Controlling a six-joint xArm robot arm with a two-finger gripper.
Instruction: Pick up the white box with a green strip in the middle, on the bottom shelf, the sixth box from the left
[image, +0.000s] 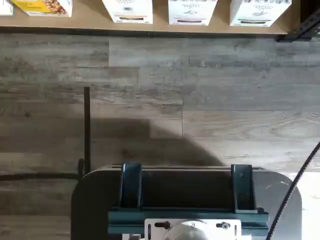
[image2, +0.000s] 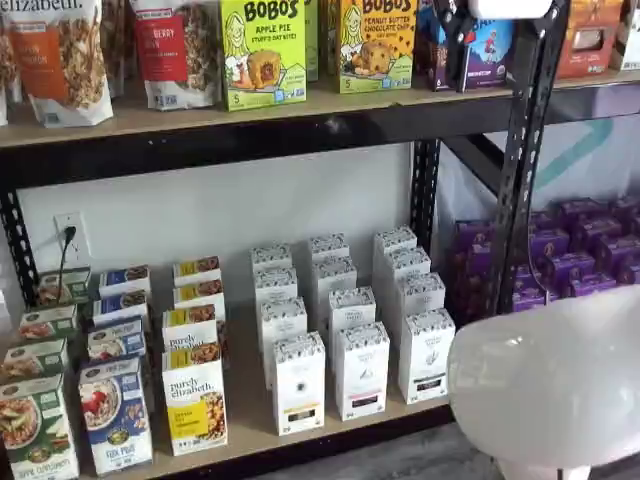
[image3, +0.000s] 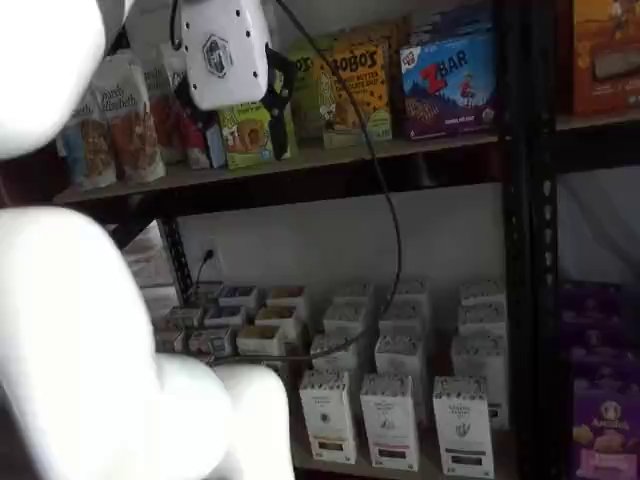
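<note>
The white box (image2: 427, 355) with a dark strip low on its front stands at the right end of the front row on the bottom shelf (image2: 250, 425). It shows in both shelf views (image3: 463, 425) and, only its lower part, in the wrist view (image: 260, 12). Beside it stand like cartons with a reddish strip (image2: 362, 370) and a yellowish strip (image2: 299, 385). My gripper (image3: 278, 105) hangs high up in front of the upper shelf, far above the box. Its black fingers show at the top of a shelf view (image2: 455, 35); a wide gap shows between them.
The upper shelf (image2: 330, 105) carries Bobo's boxes (image2: 263, 50) and granola bags. Purple boxes (image2: 575, 250) fill the bay to the right of a black upright (image2: 520, 180). My white arm (image2: 550, 385) blocks part of both shelf views. A dark mount (image: 187, 200) shows in the wrist view.
</note>
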